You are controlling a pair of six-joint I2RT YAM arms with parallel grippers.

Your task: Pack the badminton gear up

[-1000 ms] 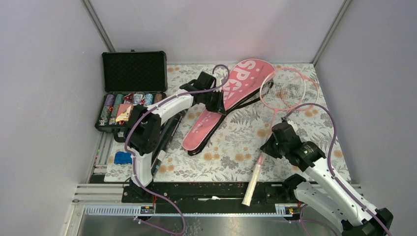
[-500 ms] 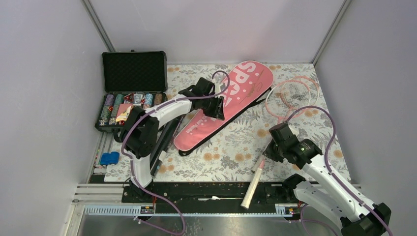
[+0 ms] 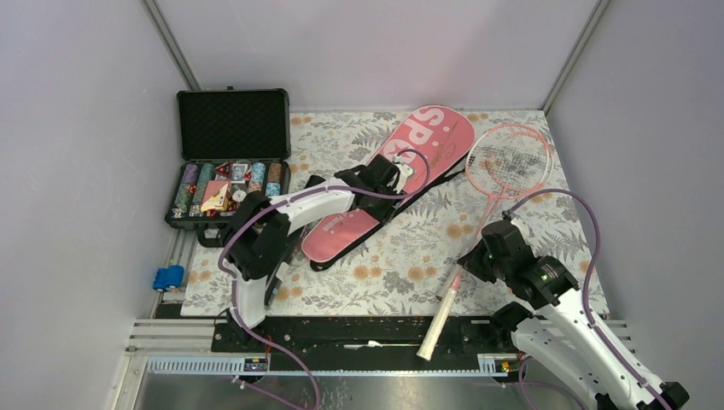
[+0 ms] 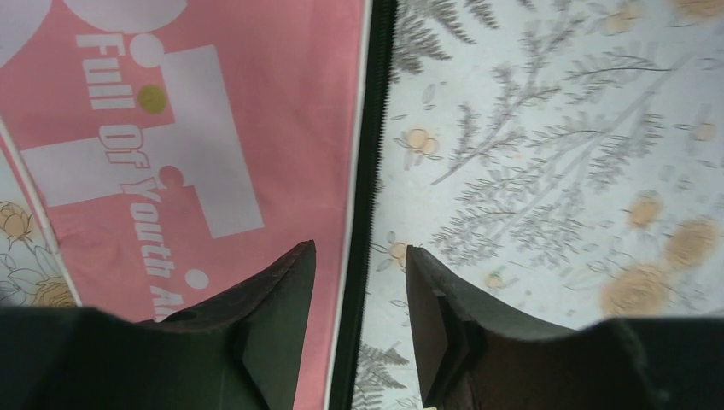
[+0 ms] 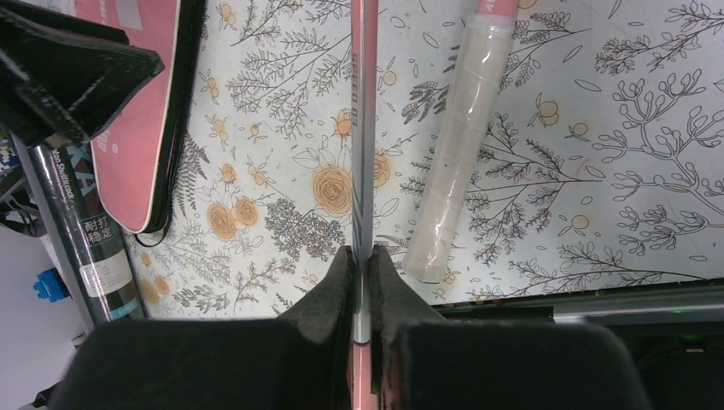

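The pink "SPORT" racket bag lies slantwise on the flowered mat. My left gripper is open just above its black zipper edge, one finger over the pink cover, the other over the mat. My right gripper is shut on a racket's thin shaft. The pink racket heads lie overlapped at the back right. A white handle lies on the mat short of the near edge, next to the held shaft in the right wrist view. The black tube lies left of the bag. No shuttlecocks show.
The open black case of poker chips stands at the back left. The small blue block sits off the mat's left edge. The black rail runs along the near edge. Grey walls close in both sides.
My left gripper has moved down to the bag's zipper edge. The bag swung. The blue block slid left off the mat.
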